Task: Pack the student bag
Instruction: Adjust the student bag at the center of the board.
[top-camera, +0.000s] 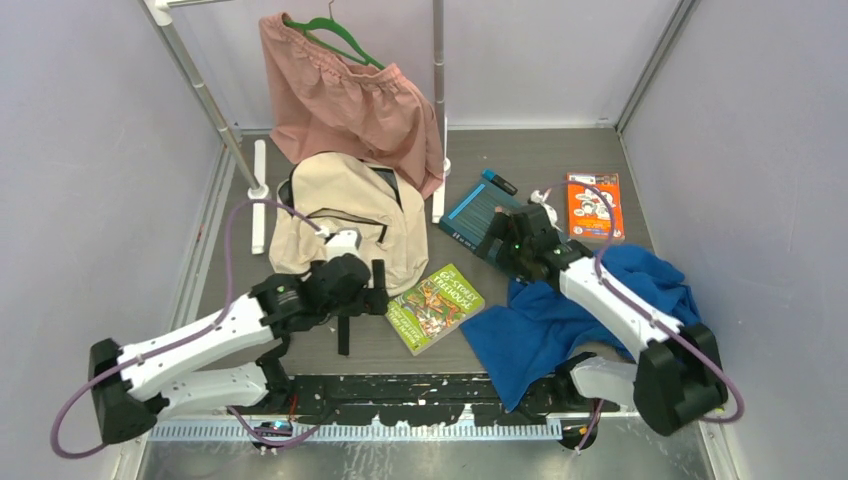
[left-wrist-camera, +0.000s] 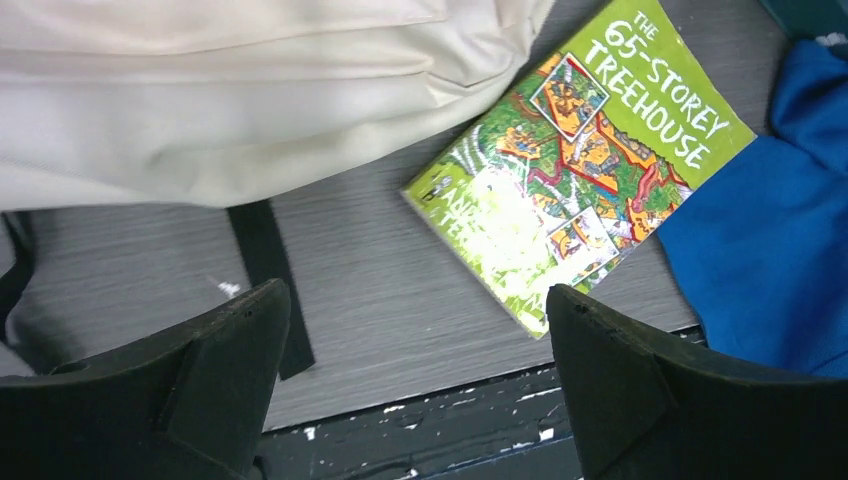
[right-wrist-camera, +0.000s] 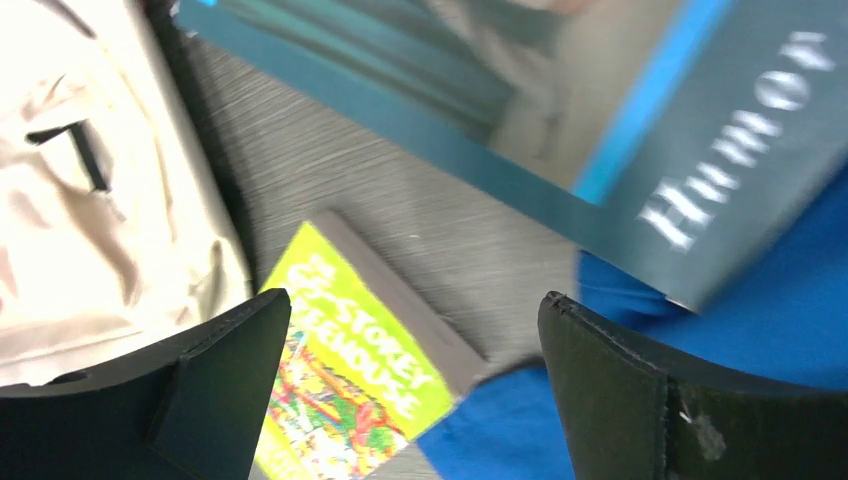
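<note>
left fingers (left-wrist-camera: 215, 380): two matte black wedges, spread wide, nothing between them. they sit over bare desk (left-wrist-camera: 400, 300) just on the near side of the student bag (left-wrist-camera: 250, 90).
right fingers (right-wrist-camera: 225, 385): same shape, also spread wide and empty, above the gap between the two books.
student bag: 1, soft rumpled cream fabric with a black zip. it lies flat at centre-left of the desk. 1 flat black webbing strap (left-wrist-camera: 268, 270) trails toward the near edge.
desk: grey wood-grain surface.
green paperback (left-wrist-camera: 580, 170): 1, glossy rectangle, "the 65-storey treehouse", flat just right of the bag, its right edge against the blue cloth (top-camera: 560, 320).
blue cloth: 1, soft, crumpled.
teal book (right-wrist-camera: 620, 120): 1, sharp-edged, white "humor" lettering, blurred in the right wrist view.
orange printed rectangle (top-camera: 593, 207): 1, at far right; can't tell if it's a book or a pack.
dark marker (top-camera: 500, 181): 1, blue-tipped, beside the teal book.
pink garment (top-camera: 350, 105): 1, gathered fabric on 1 green hanger (top-camera: 335, 35), behind the bag.
</note>
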